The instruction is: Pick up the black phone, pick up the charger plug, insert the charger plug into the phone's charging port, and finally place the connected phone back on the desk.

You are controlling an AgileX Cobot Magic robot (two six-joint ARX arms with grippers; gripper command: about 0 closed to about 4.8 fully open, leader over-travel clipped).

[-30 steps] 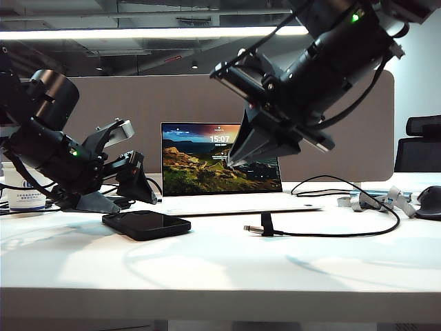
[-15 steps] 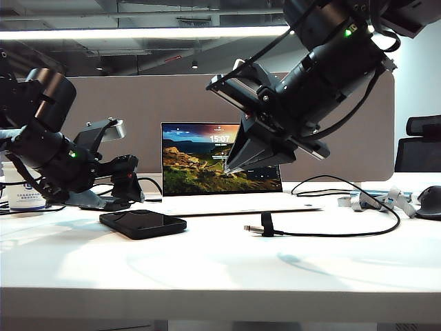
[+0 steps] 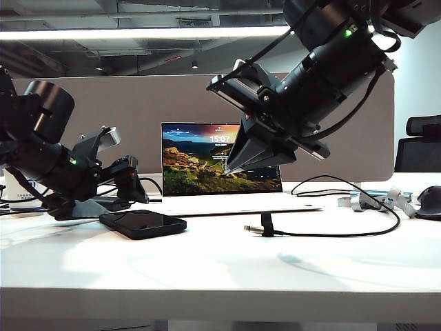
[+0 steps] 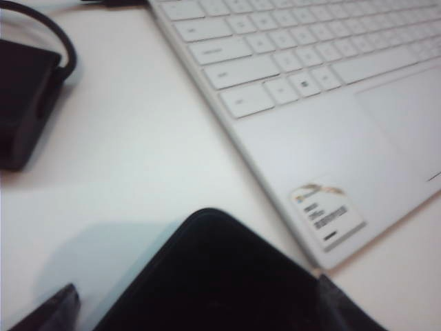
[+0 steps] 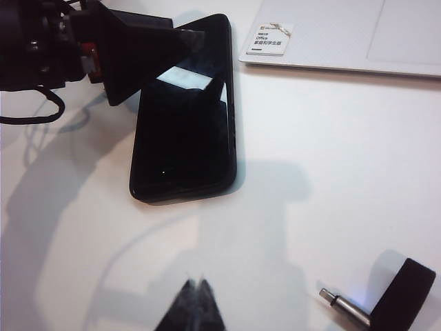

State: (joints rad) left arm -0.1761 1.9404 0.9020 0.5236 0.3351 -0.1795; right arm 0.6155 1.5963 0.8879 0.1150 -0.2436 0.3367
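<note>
The black phone point(image 3: 143, 223) lies flat on the white desk point(image 3: 220, 265), in front of the laptop's left corner. My left gripper point(image 3: 124, 200) is open and low over the phone's far end. In the left wrist view the phone point(image 4: 227, 276) fills the space between the two fingertips point(image 4: 54, 309). My right gripper point(image 3: 227, 169) hangs shut and empty, high above the desk in front of the laptop screen. Its closed tips point(image 5: 196, 286) point down at bare desk between the phone point(image 5: 182, 124) and the charger plug point(image 5: 342, 305). The plug point(image 3: 249, 227) lies on the desk at the end of its black cable.
An open white laptop point(image 3: 220, 165) stands behind the phone, its palm rest point(image 4: 324, 138) close beside it. A black power brick point(image 4: 24, 103) lies behind the left gripper. The cable loops right past a black strap point(image 3: 266, 224) toward a mouse point(image 3: 428, 201). A divider panel point(image 3: 172, 100) closes the back.
My left gripper has sunk lower and tilted flatter to straddle the phone's far end. The phone has slid slightly left. The right gripper dipped a little, then held still.
</note>
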